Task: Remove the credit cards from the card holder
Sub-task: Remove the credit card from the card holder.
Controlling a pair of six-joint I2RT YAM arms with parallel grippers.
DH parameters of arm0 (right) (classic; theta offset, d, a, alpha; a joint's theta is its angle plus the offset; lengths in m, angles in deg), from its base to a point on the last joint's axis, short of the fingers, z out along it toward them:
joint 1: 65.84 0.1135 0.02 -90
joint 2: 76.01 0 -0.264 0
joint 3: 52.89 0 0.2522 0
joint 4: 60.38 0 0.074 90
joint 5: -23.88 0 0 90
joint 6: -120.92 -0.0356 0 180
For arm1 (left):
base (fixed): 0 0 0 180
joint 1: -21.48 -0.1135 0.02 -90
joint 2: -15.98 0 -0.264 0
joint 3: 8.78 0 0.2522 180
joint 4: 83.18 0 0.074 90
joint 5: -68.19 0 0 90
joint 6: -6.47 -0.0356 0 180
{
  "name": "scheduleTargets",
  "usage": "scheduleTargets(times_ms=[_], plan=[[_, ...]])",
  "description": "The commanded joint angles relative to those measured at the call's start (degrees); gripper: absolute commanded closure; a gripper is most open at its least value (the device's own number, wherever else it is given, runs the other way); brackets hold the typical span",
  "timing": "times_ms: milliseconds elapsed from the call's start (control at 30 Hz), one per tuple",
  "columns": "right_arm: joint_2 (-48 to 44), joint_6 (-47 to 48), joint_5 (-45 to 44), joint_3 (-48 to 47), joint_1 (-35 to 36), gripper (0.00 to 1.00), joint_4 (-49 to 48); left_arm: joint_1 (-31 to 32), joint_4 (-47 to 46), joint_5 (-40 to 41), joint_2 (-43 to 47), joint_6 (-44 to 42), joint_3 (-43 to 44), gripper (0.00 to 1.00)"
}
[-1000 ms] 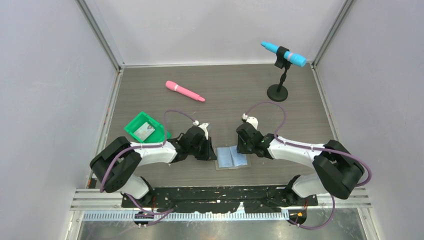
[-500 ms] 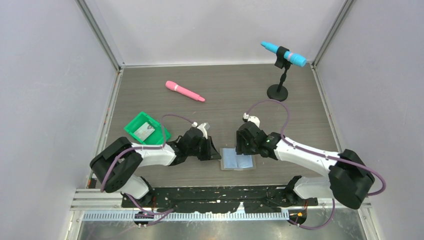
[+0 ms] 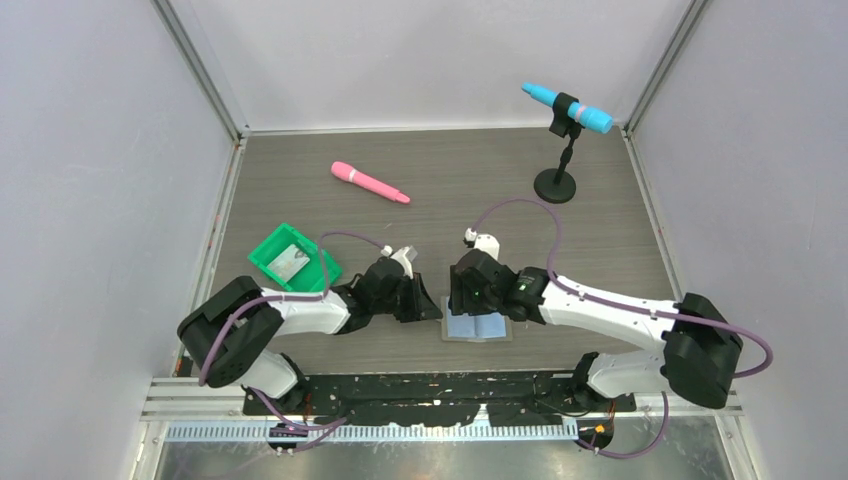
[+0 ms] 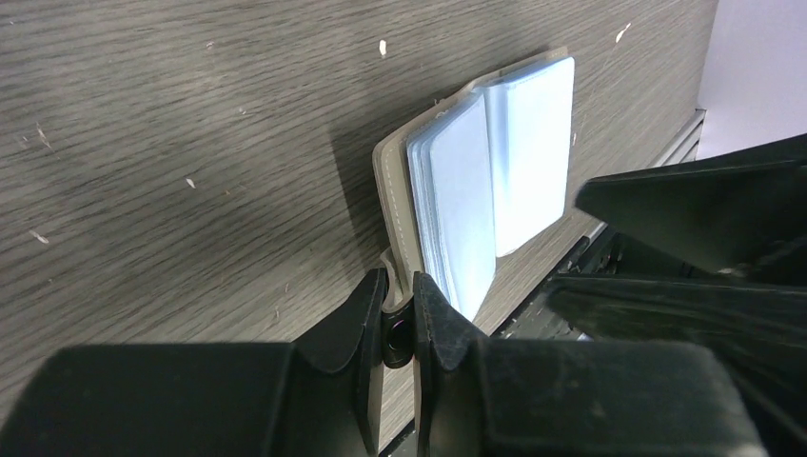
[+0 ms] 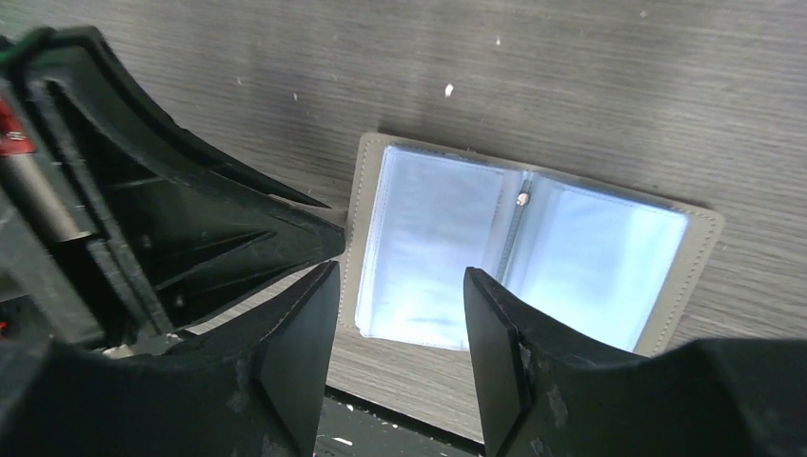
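card holder (image 5: 354, 219) is laid open on the tabletop (image 5: 571, 76), cover edge clamped by the left end effector (image 4: 398, 314); right end effector (image 5: 400, 286) is held over the pockets (image 5: 428, 238), jaws apart. only one card should be pinched, then slid out flat

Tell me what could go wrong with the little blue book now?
1. The left hand pinches only the thin cover edge of the flat grey card holder with pale blue plastic pockets; it could slip free and the holder might slide.
2. The open right hand hovers over the pockets and might snag a whole pocket and drag the holder.
3. Both hands sit very close and could bump.
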Motion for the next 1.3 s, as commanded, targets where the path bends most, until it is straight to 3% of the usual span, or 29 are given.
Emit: scheduleTargets(times_ms=[0,700,900,1267], plan=[[2.8,-2.5,-1.8,-1.2,1.4,0.42,-2.2,0.6,-2.9,0.8,1.7,0.2,-0.6,0.98],[10.8,-3.1,-2.5,0.6,2.1,0.47,-5.1,0.9,-2.4,1.4,2.9,0.0,-0.8,0.98],[8.6,-3.5,-4.0,1.5,2.2,0.53,-4.3,0.9,-2.2,1.7,3.1,-0.1,-1.3,0.99],[5.4,-2.5,-5.6,1.8,2.1,0.55,-0.8,1.0,-1.6,2.5,3.6,0.0,-1.8,0.99]])
